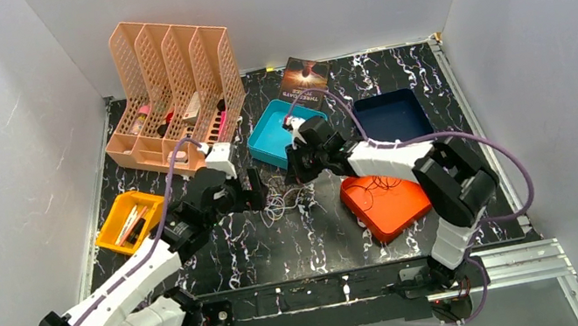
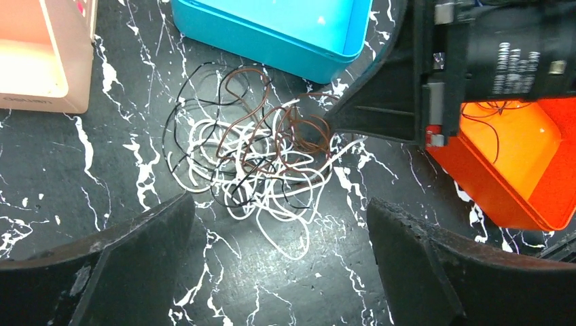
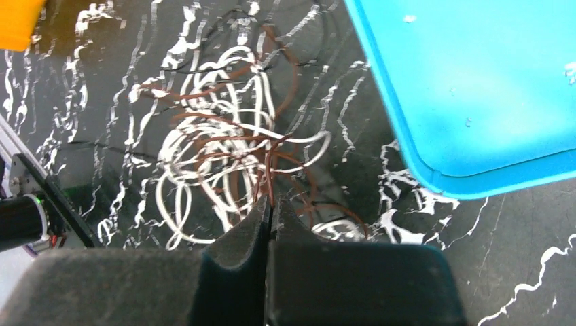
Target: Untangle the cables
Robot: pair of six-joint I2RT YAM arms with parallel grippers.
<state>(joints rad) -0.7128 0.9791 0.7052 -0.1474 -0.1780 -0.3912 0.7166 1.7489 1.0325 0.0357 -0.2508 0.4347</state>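
Note:
The cables (image 1: 281, 201) lie in one loose tangle of white, brown and black loops on the black marbled table, between my two grippers. In the right wrist view the tangle (image 3: 217, 153) spreads ahead of my right gripper (image 3: 270, 199), which is shut on a brown cable (image 3: 271, 170) at the tangle's near edge. From the left wrist camera, the right gripper (image 2: 325, 125) pinches the right side of the tangle (image 2: 251, 156). My left gripper (image 2: 278, 200) stands wide open just short of the white loops, nothing between its fingers. A thin dark cable (image 2: 492, 112) lies in the orange tray (image 2: 523, 183).
A teal tray (image 1: 265, 145) sits just behind the tangle, a navy tray (image 1: 391, 115) to its right, the orange tray (image 1: 382, 209) front right. A yellow tray (image 1: 116, 236) and a peach file organizer (image 1: 172, 94) stand left. A book (image 1: 304, 73) leans at the back.

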